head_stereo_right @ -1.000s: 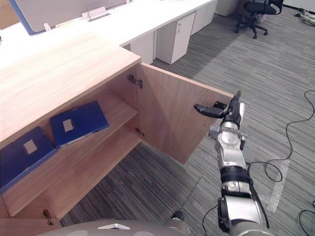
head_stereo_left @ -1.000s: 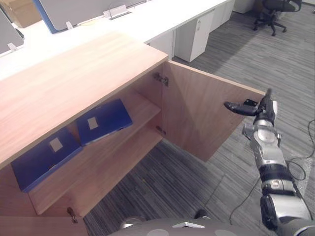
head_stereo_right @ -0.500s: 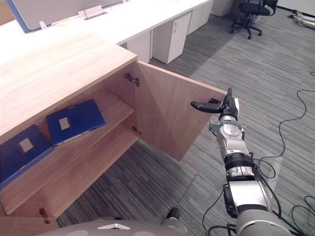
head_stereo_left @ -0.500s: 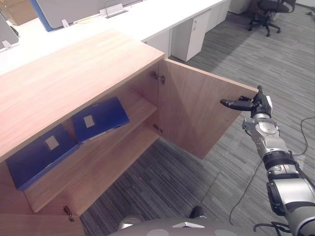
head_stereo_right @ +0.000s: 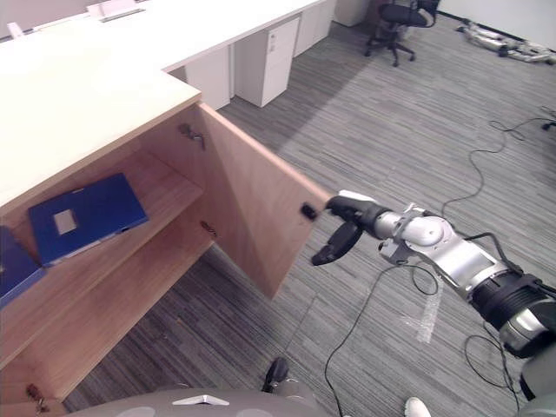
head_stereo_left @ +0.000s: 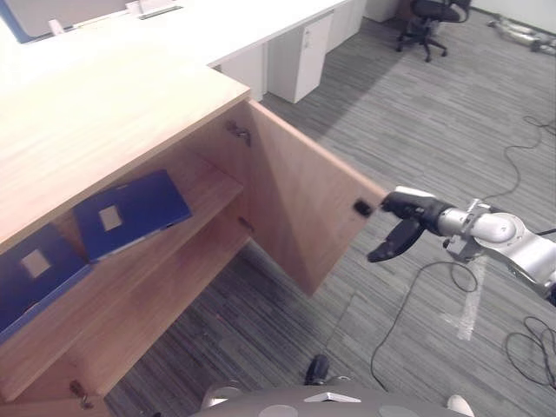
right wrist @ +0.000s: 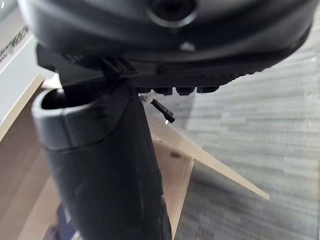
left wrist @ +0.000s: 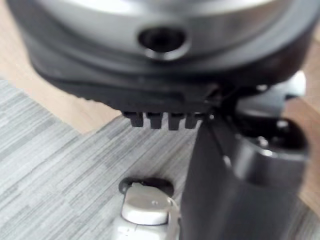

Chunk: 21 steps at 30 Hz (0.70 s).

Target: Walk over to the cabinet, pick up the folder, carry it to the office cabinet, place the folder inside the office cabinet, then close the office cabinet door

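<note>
The wooden office cabinet [head_stereo_left: 95, 113] stands with its door [head_stereo_left: 295, 217] open. Two blue folders lie tilted on its upper shelf, one [head_stereo_left: 130, 213] towards the middle and one [head_stereo_left: 30, 274] at the far left. My right hand [head_stereo_left: 404, 221] reaches in from the right to the door's free edge, just beside the small dark knob [head_stereo_left: 361, 207]. Its fingers are straight against the edge and its thumb hangs down; it holds nothing. In the right wrist view the thumb [right wrist: 105, 165] stands before the door. My left hand [left wrist: 225, 175] hangs idle over grey carpet and wood.
White desks run along the back with a white drawer unit [head_stereo_left: 300, 52] under them. A black office chair [head_stereo_left: 426, 13] stands at the far right back. Grey carpet [head_stereo_left: 417, 113] stretches to the right of the door.
The whole view has shifted as the camera moved. My right hand has moved sideways, still at the door's free edge by the knob. The folders lie as before.
</note>
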### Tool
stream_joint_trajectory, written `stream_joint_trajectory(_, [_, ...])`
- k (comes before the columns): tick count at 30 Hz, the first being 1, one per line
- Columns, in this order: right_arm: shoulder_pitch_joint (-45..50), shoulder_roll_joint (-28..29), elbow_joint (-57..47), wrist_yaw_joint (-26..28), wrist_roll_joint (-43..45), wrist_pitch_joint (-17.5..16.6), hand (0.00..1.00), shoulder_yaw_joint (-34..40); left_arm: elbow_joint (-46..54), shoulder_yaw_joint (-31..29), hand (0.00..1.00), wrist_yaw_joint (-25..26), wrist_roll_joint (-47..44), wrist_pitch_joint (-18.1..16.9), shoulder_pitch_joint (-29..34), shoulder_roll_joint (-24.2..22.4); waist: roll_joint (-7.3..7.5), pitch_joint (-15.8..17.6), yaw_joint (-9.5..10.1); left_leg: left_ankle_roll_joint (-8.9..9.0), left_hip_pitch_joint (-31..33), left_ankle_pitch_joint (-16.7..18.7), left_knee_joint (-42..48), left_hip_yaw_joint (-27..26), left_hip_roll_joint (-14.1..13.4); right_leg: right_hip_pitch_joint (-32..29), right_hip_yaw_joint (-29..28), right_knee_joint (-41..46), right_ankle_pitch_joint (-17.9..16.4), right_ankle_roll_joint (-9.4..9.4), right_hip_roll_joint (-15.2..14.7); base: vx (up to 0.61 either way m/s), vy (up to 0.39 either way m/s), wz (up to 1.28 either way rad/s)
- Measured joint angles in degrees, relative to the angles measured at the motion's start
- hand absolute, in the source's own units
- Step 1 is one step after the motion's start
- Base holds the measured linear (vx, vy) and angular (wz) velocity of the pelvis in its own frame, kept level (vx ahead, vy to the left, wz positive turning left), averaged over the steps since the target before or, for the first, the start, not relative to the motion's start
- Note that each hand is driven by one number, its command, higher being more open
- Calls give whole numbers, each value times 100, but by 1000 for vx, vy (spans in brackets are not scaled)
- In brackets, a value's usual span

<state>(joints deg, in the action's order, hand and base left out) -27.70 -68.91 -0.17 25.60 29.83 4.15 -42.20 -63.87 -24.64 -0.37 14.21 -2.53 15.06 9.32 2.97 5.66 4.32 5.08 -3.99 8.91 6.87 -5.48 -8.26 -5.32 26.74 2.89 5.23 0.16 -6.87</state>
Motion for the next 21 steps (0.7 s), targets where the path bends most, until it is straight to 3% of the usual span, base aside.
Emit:
stream_joint_trajectory(5, [-43,686,-900,350,246,-128,100,-501,-4,7,100,-56,17,-3,-354,-3,25,-23,302,-7,198,-19,-17,123,-39,-159,61,0,9,8,40,-77,-45,9])
stream_joint_trajectory(9, [-494,1130,-1146,543,482,-251,100,-951,37,17,100,-51,13,-6,-354,-28,123,-142,588,147,246,-210,-228,333,-12,-160,237,5,37,-34,0,2,4,29])
stream_joint_trajectory(13, [-485,1491,-1216,592,492,-331,100,-1059,36,10,100,-32,-25,-8,-254,74,336,-282,662,158,239,-292,-309,394,42,-159,279,6,55,-56,-57,52,41,11])
stream_joint_trajectory(21, [-393,2079,-986,496,445,-342,100,-1154,69,80,100,-27,-20,-20,-258,72,377,-315,754,104,185,-284,-308,408,185,-83,274,-31,108,20,-189,19,50,2])
